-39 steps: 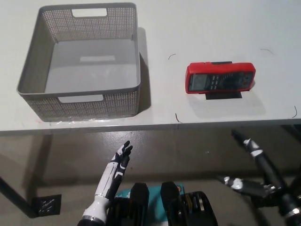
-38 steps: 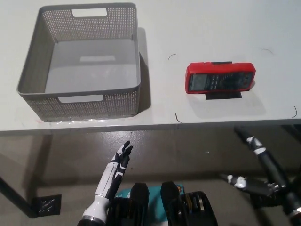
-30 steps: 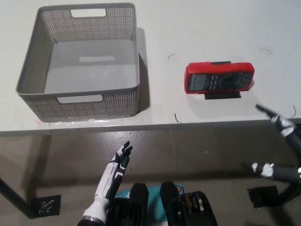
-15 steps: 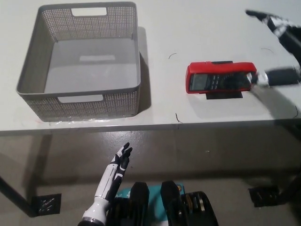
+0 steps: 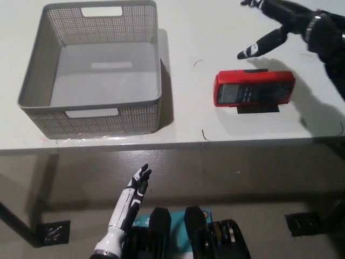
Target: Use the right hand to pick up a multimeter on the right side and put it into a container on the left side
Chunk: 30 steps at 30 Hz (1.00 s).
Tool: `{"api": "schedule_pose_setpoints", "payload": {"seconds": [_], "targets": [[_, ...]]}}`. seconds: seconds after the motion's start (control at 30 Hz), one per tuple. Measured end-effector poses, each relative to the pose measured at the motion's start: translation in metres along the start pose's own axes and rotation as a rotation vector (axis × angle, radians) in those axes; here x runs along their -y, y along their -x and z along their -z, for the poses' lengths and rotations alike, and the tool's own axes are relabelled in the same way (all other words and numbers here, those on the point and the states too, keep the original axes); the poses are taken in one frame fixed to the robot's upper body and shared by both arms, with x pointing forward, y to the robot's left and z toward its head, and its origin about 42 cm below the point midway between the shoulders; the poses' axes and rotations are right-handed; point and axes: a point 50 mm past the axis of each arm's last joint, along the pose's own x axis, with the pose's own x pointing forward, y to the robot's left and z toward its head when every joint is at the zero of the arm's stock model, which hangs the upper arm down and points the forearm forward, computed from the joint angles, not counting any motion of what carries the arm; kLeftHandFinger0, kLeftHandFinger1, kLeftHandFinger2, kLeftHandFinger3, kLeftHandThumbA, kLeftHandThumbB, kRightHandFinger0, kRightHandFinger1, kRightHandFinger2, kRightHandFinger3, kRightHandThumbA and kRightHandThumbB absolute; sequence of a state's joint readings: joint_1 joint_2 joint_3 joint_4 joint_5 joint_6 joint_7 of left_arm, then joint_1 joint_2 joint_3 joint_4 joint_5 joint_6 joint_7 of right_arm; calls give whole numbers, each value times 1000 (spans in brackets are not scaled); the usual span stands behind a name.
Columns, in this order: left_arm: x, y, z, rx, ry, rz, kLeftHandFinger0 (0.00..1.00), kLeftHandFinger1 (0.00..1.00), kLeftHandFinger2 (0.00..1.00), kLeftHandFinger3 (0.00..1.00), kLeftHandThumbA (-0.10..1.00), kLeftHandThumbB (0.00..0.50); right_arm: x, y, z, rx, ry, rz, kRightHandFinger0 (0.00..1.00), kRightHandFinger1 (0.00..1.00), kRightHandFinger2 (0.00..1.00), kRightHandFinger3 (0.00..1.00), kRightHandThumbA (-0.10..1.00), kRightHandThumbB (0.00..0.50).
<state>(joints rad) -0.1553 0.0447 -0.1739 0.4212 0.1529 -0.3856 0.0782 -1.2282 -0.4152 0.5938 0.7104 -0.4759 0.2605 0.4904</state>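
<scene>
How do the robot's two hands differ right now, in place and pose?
The black right hand is raised above the table, just beyond the red multimeter, fingers spread. The white left hand hangs low, below the table edge, fingers straight and close together. Both hold nothing.

A red multimeter lies flat on the white table, on a dark marker patch, display facing up. The black right robot hand hangs above the table just beyond the multimeter's far edge, fingers spread apart, holding nothing and not touching the meter. Well apart on the left stands a grey perforated container with cut-out handles. The white left robot hand rests below the table edge, fingers straight.
</scene>
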Motion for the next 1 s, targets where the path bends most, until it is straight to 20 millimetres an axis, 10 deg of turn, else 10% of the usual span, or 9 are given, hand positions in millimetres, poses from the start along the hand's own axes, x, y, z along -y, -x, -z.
{"api": "schedule_pose_setpoints", "payload": {"seconds": [0.6, 1.0], "targets": [[4, 0, -4, 45, -6, -1, 1000, 1000, 1000, 1000, 1000, 469, -28, -44, -15, -238, 264, -192, 1000, 1000, 1000, 1000, 1000, 500], [8, 7, 0, 34, -6, 9, 1000, 1000, 1000, 1000, 1000, 476, -78, -45, 20, -262, 299, -356, 1000, 1000, 1000, 1000, 1000, 500]]}}
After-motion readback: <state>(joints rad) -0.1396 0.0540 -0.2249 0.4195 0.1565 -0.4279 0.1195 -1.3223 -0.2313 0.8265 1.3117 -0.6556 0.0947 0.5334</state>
